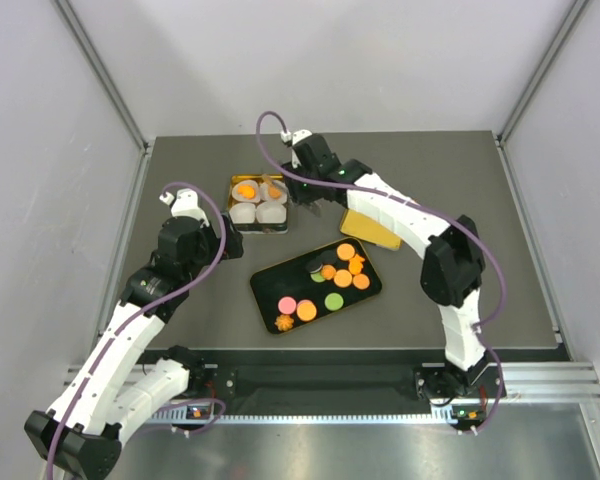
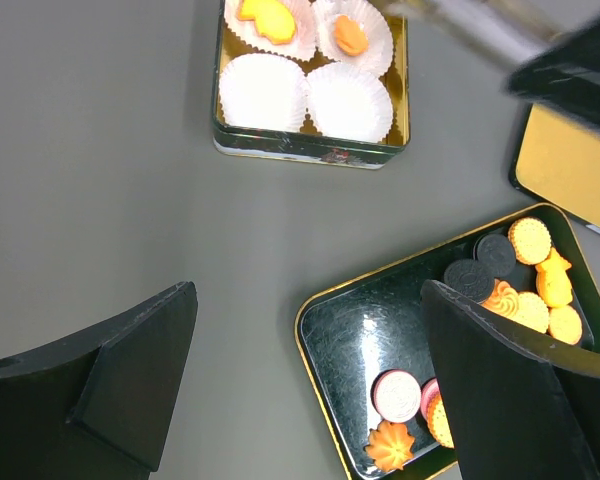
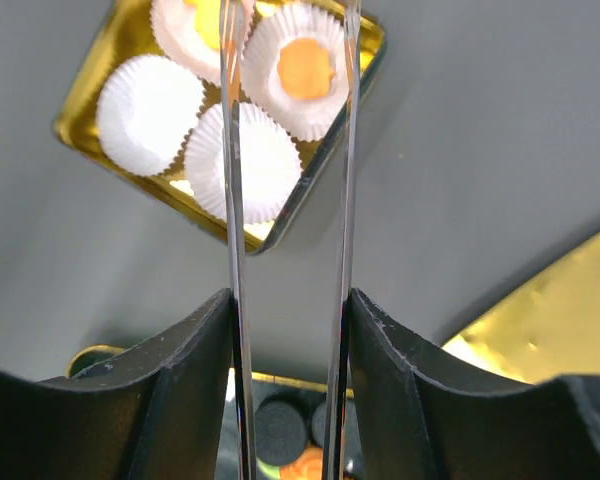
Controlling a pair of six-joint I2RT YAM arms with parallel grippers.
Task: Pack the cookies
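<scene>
The cookies (image 1: 342, 275) lie in a black tray (image 1: 270, 283): orange rounds, dark rounds, a pink and two green ones. Two orange cookies (image 2: 267, 18) sit in paper cups in the gold tin (image 1: 258, 228); its two near cups (image 2: 263, 92) are empty. My right gripper (image 3: 290, 300) is shut on metal tongs (image 3: 235, 200), whose two arms reach over the tin, still apart; their tips are out of view. One filled cup (image 3: 305, 65) shows between the arms. My left gripper (image 2: 308, 290) is open and empty, above the table between tin and tray (image 2: 360, 330).
A gold lid (image 1: 370, 228) lies right of the tin, under the right arm; it also shows in the left wrist view (image 2: 570, 170) and the right wrist view (image 3: 540, 320). Grey walls enclose the dark table on three sides.
</scene>
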